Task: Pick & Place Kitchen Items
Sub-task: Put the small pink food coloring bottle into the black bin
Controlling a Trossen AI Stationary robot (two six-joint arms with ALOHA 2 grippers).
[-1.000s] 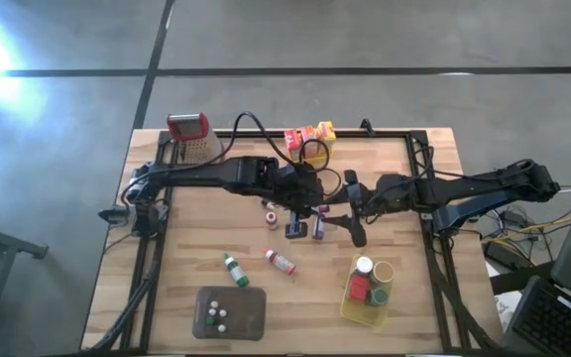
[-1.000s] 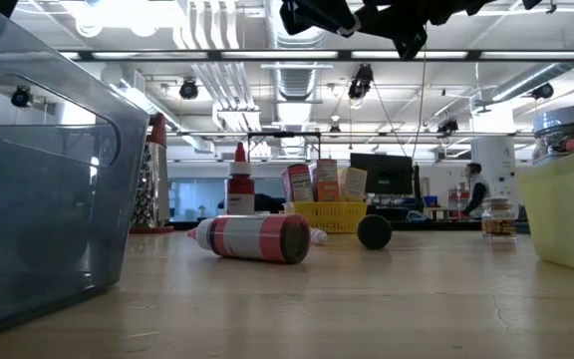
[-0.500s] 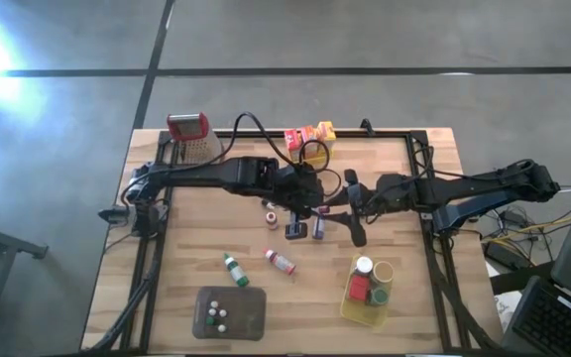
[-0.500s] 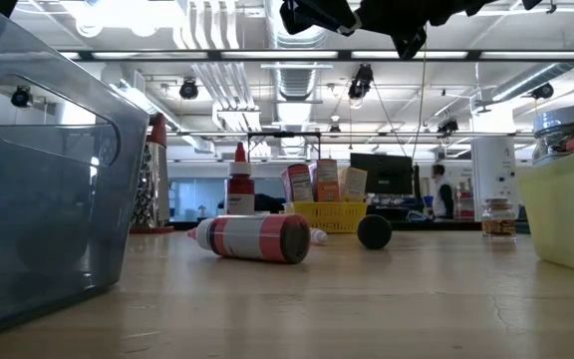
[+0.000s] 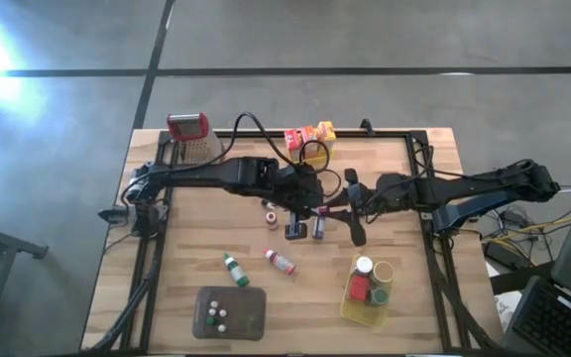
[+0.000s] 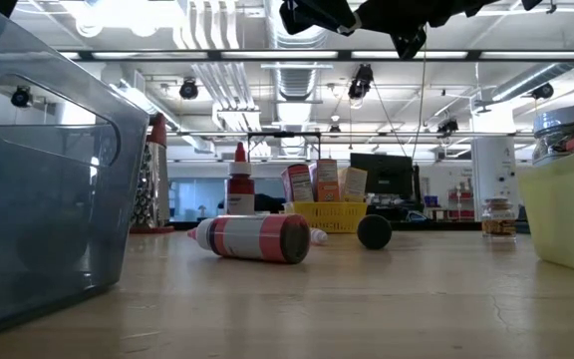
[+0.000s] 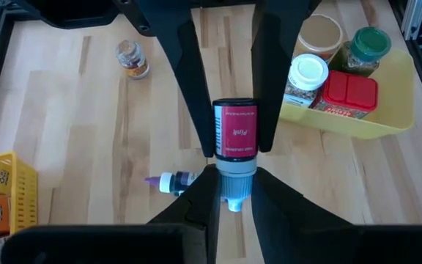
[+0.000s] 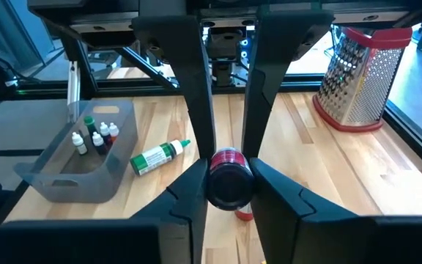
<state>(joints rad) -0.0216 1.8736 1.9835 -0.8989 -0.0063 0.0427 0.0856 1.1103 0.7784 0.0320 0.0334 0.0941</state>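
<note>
A small bottle with a pink label (image 7: 235, 132) hangs above the middle of the table, and both grippers are shut on it. My left gripper (image 7: 234, 182) reaches in from the table's left (image 5: 310, 198). My right gripper (image 8: 229, 176) reaches in from the right (image 5: 343, 205). Under them, a purple-tipped bottle (image 7: 171, 181) lies on its side on the wood. A green-labelled bottle (image 5: 233, 268) and a red-and-white one (image 5: 281, 261) lie nearer the front. The low view shows both grippers only at the very top (image 6: 367, 15). My left gripper pinches the bottle's neck just above the pale cap (image 7: 234, 170) between its two fingers, slanting down from the table's left. The bottle points away along the fingers, clear of the table. My right gripper pinches the bottle's base end (image 8: 229, 163) between its two fingers (image 7: 196, 110), coming nearly level from the table's right. The bottle lies along the fingers, its round bottom facing the wrist.
A yellow bin (image 5: 350, 307) at the near right holds jars and a red block. A grey tray (image 5: 251, 309) at the front holds tiny bottles. At the far edge stand a yellow basket with boxes (image 5: 310, 139) and a grater (image 5: 188, 134). A small jar (image 7: 132, 59) stands mid-table.
Both arms and the bottle have kept their places. In the low view a person in the room beyond the table has walked toward the left and gone out of sight.
</note>
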